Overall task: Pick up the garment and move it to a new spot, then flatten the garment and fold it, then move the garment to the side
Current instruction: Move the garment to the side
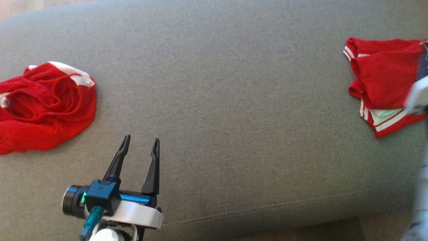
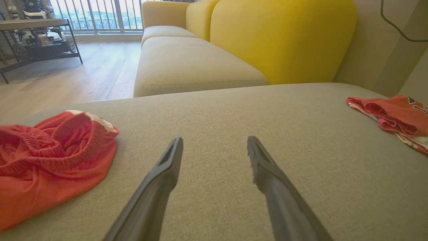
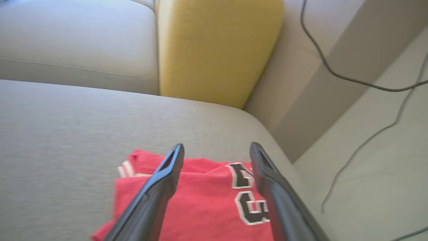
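Note:
A folded red garment [image 1: 384,77] with white stripes and black lettering lies at the right end of the grey cushion [image 1: 227,110]. My right gripper [image 3: 216,149] hovers just above this folded garment [image 3: 207,204], open, with nothing between its fingers. The right arm [image 1: 417,95] is a pale blur at the right edge of the head view. A second red garment [image 1: 43,107], crumpled in a heap, lies at the left end. My left gripper [image 1: 141,140] is open and empty, low over the cushion to the right of that heap [image 2: 50,160], with its fingers [image 2: 167,167] apart from the cloth.
A yellow backrest [image 2: 284,36] stands behind the cushion, with more sofa seats [image 2: 187,63] beyond. Dark cables [image 3: 351,80] run along the wall at the right. A wooden floor and a metal shelf [image 2: 36,36] lie past the cushion's left end.

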`<state>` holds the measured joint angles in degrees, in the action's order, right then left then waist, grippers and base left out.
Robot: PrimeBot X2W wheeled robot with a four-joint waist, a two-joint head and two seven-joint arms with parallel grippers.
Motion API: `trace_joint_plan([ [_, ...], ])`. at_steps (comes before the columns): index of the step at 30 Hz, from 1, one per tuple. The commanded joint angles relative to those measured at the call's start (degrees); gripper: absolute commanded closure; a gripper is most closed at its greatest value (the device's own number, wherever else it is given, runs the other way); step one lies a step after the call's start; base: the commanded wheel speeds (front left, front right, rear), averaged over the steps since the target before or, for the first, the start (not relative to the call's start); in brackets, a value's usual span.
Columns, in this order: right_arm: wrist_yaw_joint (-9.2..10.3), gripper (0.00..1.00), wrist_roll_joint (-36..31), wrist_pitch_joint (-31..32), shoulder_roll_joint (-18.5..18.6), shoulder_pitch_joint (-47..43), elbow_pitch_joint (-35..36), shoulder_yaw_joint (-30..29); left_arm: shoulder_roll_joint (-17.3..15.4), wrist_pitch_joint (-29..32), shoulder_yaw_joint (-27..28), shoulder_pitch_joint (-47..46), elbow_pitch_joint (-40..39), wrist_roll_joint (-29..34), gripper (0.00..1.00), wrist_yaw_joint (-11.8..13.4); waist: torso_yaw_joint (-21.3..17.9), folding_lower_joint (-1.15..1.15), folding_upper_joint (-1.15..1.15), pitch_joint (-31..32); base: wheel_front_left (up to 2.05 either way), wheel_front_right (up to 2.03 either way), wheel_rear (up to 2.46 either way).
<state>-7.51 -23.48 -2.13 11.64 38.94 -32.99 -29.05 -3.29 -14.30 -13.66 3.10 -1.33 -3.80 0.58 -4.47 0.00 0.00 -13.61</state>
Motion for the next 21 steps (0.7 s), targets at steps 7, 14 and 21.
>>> trace_joint_plan([
  [7, 0.02, 0.00, 8.1, -6.7, -7.2, -9.1, 4.7, 9.5, 0.4, -0.7, 2.4, 0.5, -0.3, -0.7, 0.00, 2.0, 3.2, 0.00, 0.00, 5.9, 0.00, 0.00, 0.00],
  [14, 0.02, 0.00, 18.1, -12.4, -8.7, -18.3, 9.1, 18.1, 0.4, -0.7, 3.2, 1.4, 1.5, -2.9, 0.00, 3.5, 6.1, 0.00, 0.00, 8.7, 0.00, 0.00, 0.00],
  [21, 0.02, 0.00, 26.1, -12.8, -8.7, -29.1, 22.4, 23.9, 0.4, -0.7, 3.5, 2.6, 0.9, -2.5, 0.00, 4.1, 8.1, 0.00, 0.00, 11.9, 0.00, 0.00, 0.00],
])
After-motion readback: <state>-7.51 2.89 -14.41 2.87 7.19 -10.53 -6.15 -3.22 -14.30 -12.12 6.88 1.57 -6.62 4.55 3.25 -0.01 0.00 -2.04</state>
